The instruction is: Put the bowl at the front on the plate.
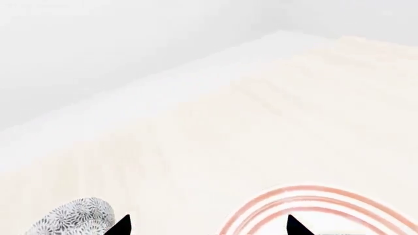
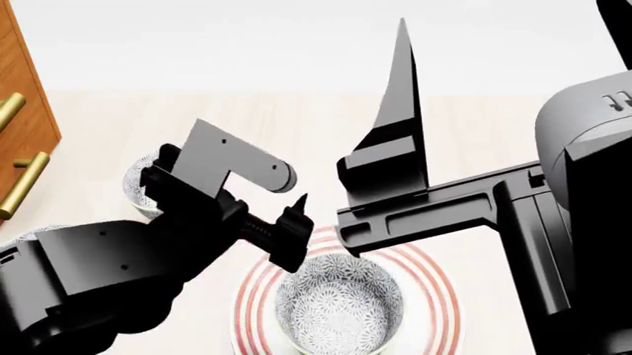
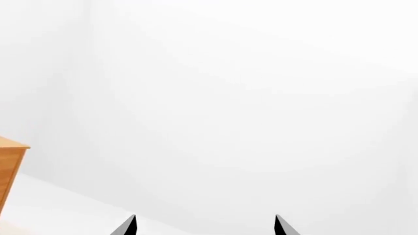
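Pale wood tabletop (image 2: 474,133) w/ white wall behind; wooden cabinet (image 2: 20,111) w/ brass handles at head view's left edge. Bowl (image 2: 339,305) sits upright, mouth up, inside the plate (image 2: 439,296), round so no long axis. 1 plate; 2 bowls clearly seen, 2nd bowl (image 2: 138,185) near left arm, partly hidden. Left pincer (image 1: 209,226) tips apart, empty, above plate's rim. Right pincer (image 3: 204,226) spread, empty, raised, facing wall.

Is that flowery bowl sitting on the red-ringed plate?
Yes, in the head view the bowl sits inside the red rings of the plate.
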{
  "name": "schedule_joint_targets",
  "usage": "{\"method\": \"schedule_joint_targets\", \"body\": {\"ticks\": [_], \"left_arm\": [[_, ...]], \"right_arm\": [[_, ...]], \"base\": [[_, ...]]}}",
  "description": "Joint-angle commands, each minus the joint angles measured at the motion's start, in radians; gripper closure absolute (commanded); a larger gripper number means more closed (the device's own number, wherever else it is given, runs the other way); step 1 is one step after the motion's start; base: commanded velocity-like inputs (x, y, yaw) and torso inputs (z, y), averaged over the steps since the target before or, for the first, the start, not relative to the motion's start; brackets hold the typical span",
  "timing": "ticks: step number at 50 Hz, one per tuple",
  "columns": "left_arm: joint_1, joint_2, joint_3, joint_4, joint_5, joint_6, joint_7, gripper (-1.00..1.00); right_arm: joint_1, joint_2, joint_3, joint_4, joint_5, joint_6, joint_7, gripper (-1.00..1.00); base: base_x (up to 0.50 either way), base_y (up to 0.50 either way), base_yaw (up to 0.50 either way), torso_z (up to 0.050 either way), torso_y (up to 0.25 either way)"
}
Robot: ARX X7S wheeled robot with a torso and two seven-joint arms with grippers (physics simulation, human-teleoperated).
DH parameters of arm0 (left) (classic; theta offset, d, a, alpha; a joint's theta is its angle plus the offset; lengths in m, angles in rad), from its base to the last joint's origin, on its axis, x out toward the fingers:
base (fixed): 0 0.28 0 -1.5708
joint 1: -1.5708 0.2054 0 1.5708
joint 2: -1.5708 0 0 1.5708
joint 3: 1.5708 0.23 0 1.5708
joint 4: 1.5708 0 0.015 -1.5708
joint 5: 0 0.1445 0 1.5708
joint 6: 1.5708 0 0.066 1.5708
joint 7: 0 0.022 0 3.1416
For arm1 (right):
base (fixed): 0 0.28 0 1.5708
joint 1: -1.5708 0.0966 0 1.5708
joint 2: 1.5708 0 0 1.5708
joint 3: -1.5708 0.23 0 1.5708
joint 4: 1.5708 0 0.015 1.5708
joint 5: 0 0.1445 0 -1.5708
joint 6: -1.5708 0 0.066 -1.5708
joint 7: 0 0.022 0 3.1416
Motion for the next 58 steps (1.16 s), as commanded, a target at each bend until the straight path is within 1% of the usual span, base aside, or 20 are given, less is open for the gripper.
{"method": "schedule_joint_targets", "body": {"ticks": [1, 5, 12, 17, 22, 23, 30, 35, 41, 52, 55, 58], "left_arm": [[0.027, -0.063, -0.085, -0.004, -0.017, 0.094, -0.052, -1.0], [0.043, -0.1, -0.095, 0.048, -0.001, 0.118, -0.101, -1.0], [0.071, -0.152, -0.114, 0.136, -0.012, 0.144, -0.125, -1.0], [0.086, -0.203, -0.124, 0.237, -0.007, 0.16, -0.166, -1.0], [0.091, -0.226, -0.132, 0.281, -0.009, 0.165, -0.185, -1.0], [0.1, -0.254, -0.132, 0.336, 0.011, 0.177, -0.211, -1.0], [0.116, -0.321, -0.142, 0.472, 0.009, 0.19, -0.241, -1.0], [0.127, -0.355, -0.144, 0.542, 0.023, 0.2, -0.263, -1.0], [0.154, -0.402, -0.151, 0.638, 0.028, 0.222, -0.291, -1.0], [0.192, -0.465, -0.164, 0.756, 0.054, 0.263, -0.331, -1.0], [0.204, -0.498, -0.169, 0.827, 0.059, 0.274, -0.354, -1.0], [0.207, -0.512, -0.172, 0.853, 0.058, 0.278, -0.361, -1.0]], "right_arm": [[-0.042, 0.022, 0.015, -0.016, -0.011, -0.024, 0.002, -1.0], [-0.065, 0.025, 0.018, -0.02, -0.026, -0.033, -0.003, -1.0], [-0.093, 0.028, 0.021, -0.021, -0.045, -0.047, -0.008, -1.0], [-0.104, 0.026, 0.019, -0.019, -0.057, -0.05, -0.013, -1.0], [-0.112, 0.022, 0.017, -0.019, -0.068, -0.052, -0.016, -1.0], [-0.115, 0.021, 0.018, -0.022, -0.068, -0.054, -0.014, -1.0], [-0.129, 0.022, 0.016, -0.027, -0.076, -0.059, -0.01, -1.0], [-0.134, 0.018, 0.014, -0.027, -0.083, -0.061, -0.011, -1.0], [-0.129, 0.005, 0.001, -0.023, -0.093, -0.051, -0.014, -1.0], [-0.138, -0.016, -0.019, -0.03, -0.113, -0.043, -0.01, -1.0], [-0.109, -0.027, -0.026, -0.032, -0.095, -0.031, -0.002, -1.0], [-0.093, -0.03, -0.032, -0.031, -0.082, -0.019, 0.003, -1.0]], "base": [[0.0, 0.0, 0.0, 0.0, 0.0], [0.0, 0.0, 0.0, 0.0, 0.0], [0.0, 0.0, 0.0, 0.0, 0.0], [0.0, 0.0, 0.0, 0.0, 0.0], [0.0, 0.0, 0.0, 0.0, 0.0], [0.0, 0.0, 0.0, 0.0, 0.0], [0.0, 0.0, 0.0, 0.0, 0.0], [0.0, 0.0, 0.0, 0.0, 0.0], [0.0, 0.0, 0.0, 0.0, 0.0], [0.0, 0.0, 0.0, 0.0, 0.0], [0.0, 0.0, 0.0, 0.0, 0.0], [0.0, 0.0, 0.0, 0.0, 0.0]]}}
